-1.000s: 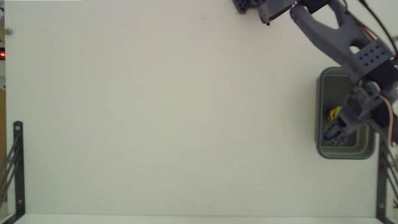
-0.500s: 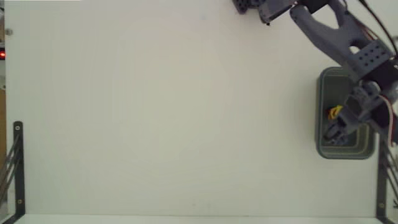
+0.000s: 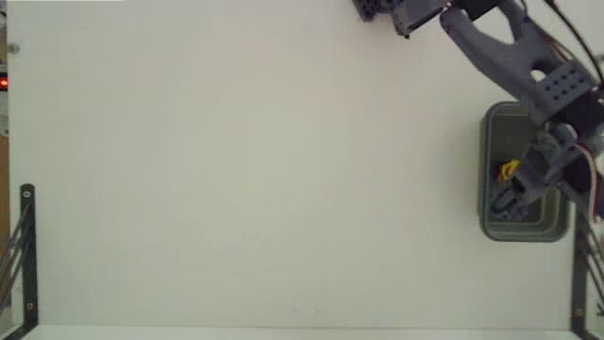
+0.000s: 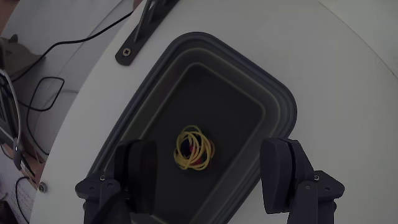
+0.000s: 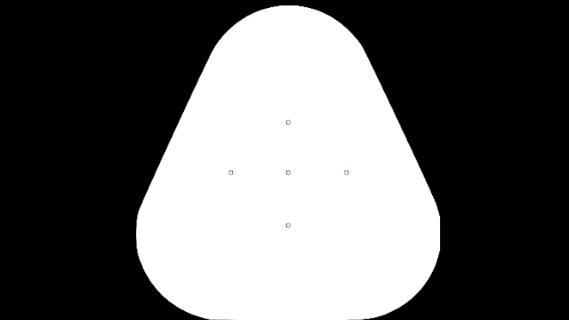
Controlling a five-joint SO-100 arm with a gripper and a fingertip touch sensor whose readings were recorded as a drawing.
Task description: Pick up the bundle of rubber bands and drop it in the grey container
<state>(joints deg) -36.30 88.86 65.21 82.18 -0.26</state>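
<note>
Spread wide and holding nothing, my pincer [image 4: 208, 171] hangs over the grey container [image 4: 283, 106], one finger [image 4: 138, 168] to each side of the bundle of rubber bands [image 4: 194, 148] as the wrist view shows it. That bundle lies loose on the container's floor, near the middle and clear of the walls, so I judge the drop as done, with the jaws kept apart so nothing snags. From the fixed view the container [image 3: 491, 227] sits at the right edge of the white table [image 3: 245, 170], right under my arm [image 3: 514, 57].
</note>
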